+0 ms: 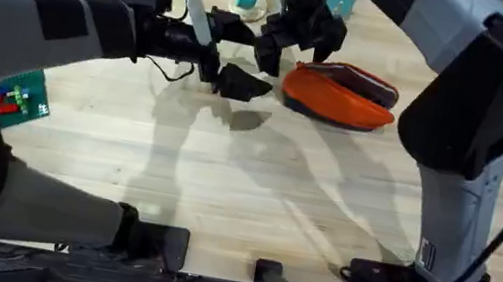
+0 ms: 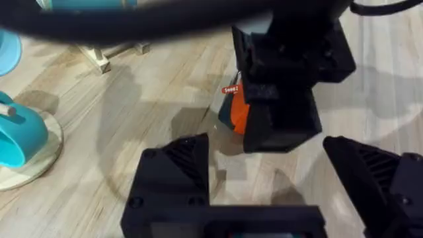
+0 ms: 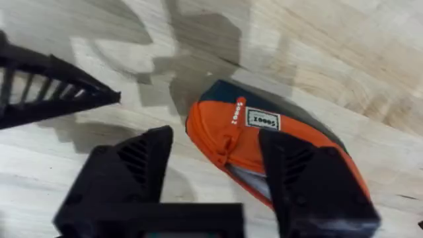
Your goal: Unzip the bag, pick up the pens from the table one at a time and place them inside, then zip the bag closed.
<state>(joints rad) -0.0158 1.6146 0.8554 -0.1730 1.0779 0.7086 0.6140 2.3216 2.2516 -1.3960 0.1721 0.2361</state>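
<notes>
The orange bag lies on the table at the far middle, and the right gripper hangs just over its near end with fingers apart, while the left gripper, also with fingers apart, hovers beside it

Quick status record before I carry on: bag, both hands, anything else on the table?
bag: orange, lying on the table, far right of centre
zipper: wide open along the bag's length, pull at the end by the right hand
left hand: open, empty, above the wood, short of the bag's end
right hand: open, straddling the bag's zipper end
other: teal stand at the far edge
</notes>
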